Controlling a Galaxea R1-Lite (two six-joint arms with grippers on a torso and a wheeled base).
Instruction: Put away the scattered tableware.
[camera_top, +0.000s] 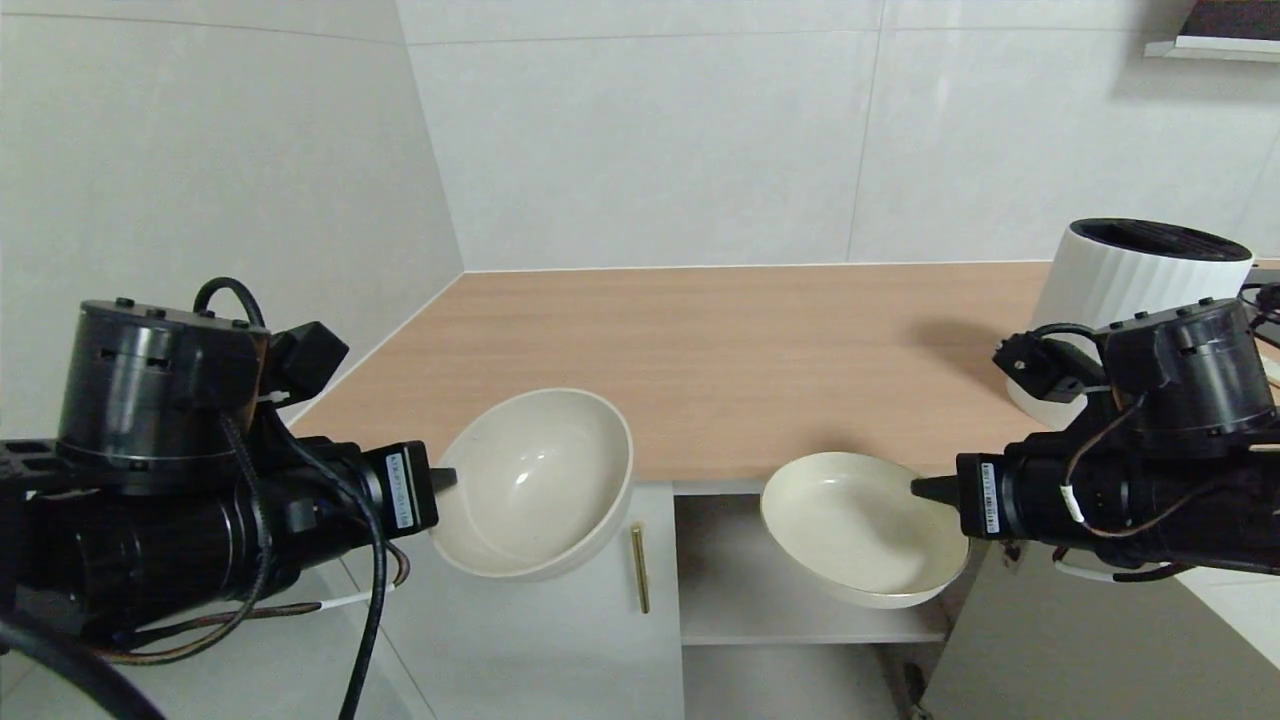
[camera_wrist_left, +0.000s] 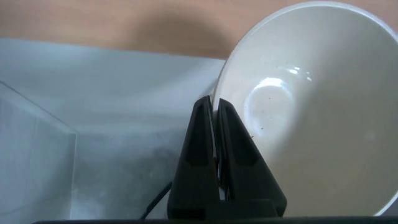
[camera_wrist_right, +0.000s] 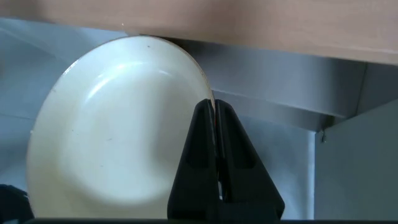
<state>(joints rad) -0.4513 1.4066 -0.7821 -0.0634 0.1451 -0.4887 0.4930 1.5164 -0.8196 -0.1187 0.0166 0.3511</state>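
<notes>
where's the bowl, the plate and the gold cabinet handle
bowl (camera_top: 537, 485): head view, on its inner wall near the middle.
plate (camera_top: 858, 528): head view, on its flat inner face.
gold cabinet handle (camera_top: 640, 568): head view, midway along the bar.

1 bowl (camera_top: 540, 480), 1 plate (camera_top: 855, 525), 1 white appliance (camera_top: 1130, 280), 1 cab. handle (camera_top: 640, 568)
</notes>
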